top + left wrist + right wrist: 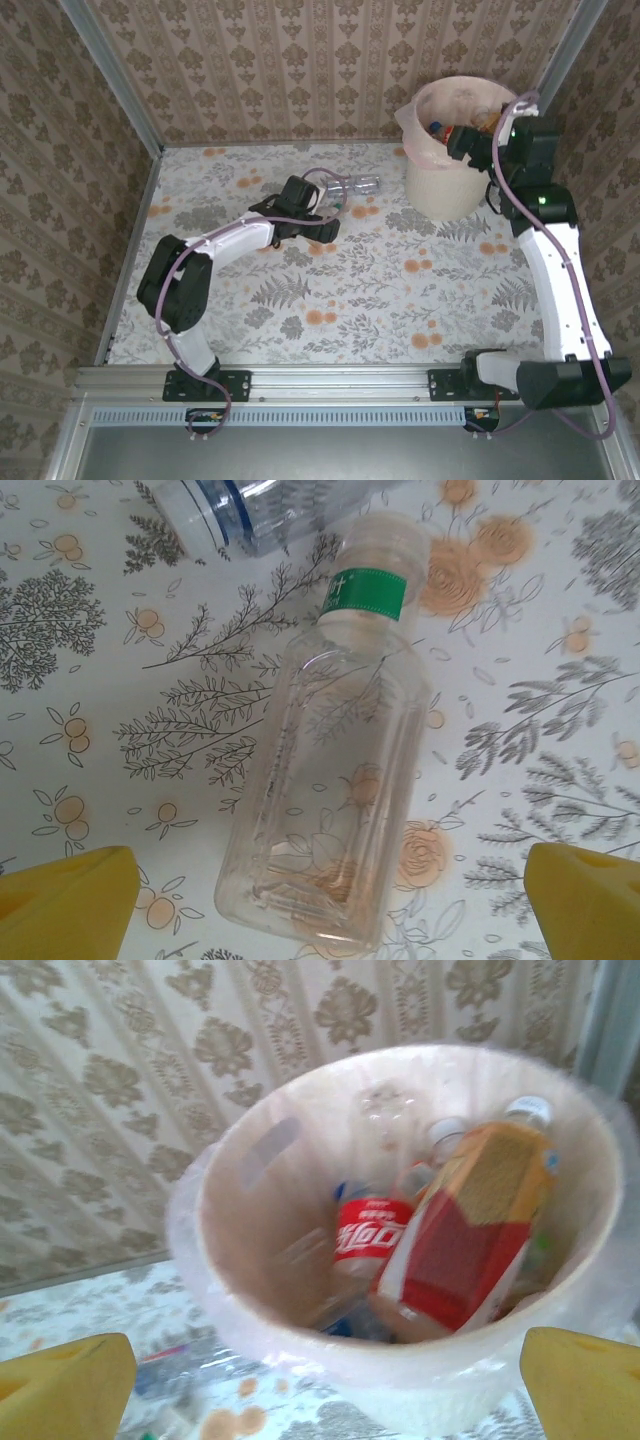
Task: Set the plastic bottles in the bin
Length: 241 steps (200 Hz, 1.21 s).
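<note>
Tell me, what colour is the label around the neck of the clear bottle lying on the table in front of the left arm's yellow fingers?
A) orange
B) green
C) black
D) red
B: in the left wrist view the clear bottle wears a green label at its neck.

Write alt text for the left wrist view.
A clear bottle with a green label lies on the floral table, between the yellow fingers of the open left gripper. A second bottle with a blue band lies past its cap.
</note>
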Motion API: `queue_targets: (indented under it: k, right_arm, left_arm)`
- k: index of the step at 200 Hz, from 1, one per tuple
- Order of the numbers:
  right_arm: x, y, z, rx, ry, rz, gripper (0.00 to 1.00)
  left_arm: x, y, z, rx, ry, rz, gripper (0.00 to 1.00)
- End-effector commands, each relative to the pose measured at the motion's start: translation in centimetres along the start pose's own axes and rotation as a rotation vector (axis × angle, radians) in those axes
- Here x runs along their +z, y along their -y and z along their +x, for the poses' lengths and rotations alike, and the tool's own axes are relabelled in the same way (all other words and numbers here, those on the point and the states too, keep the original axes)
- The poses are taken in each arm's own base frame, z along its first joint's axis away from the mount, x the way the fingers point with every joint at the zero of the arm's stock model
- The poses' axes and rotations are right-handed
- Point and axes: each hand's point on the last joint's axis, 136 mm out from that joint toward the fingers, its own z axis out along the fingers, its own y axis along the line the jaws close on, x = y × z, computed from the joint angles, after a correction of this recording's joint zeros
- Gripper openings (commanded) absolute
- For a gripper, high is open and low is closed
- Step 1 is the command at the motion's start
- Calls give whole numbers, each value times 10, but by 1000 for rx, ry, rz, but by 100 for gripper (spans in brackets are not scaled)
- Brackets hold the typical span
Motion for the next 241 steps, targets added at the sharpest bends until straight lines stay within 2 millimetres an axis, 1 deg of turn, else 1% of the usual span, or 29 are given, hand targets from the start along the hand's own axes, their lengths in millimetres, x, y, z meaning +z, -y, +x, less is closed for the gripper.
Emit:
queue_targets:
  k: [1,13,38,67,79,106,149,185,202,226,241]
  right_arm:
    - [-14,-24,-5,99,79,-150,100]
    - [-16,-27,6,113,68,-169,100]
    - [-16,-22,31,141,23,-159,100]
    - [-20,-18,57,152,-35,-162,100]
    - [-22,-13,66,152,-43,-145,100]
    - [-26,-5,72,152,-33,-117,100]
    - [-23,-5,73,146,-38,-113,100]
    - [-22,-7,71,145,-30,-124,100]
    - [-22,-14,70,143,-19,-166,100]
    - [-26,-30,65,168,18,-269,100]
    - [-25,-35,66,172,13,-290,100]
  left_arm:
    - [4,0,1,71,-37,-14,100]
    - [11,3,3,84,-53,-4,100]
    - [24,6,8,119,-88,5,100]
    - [38,3,13,151,-105,-33,97]
    - [44,1,16,150,-115,-43,95]
    - [55,0,25,142,-147,-55,89]
    - [64,1,33,144,-167,-66,71]
    - [59,3,30,133,-145,-61,55]
    - [53,3,26,128,-117,-58,51]
    - [38,9,13,110,-40,-26,47]
    - [22,14,0,92,31,1,44]
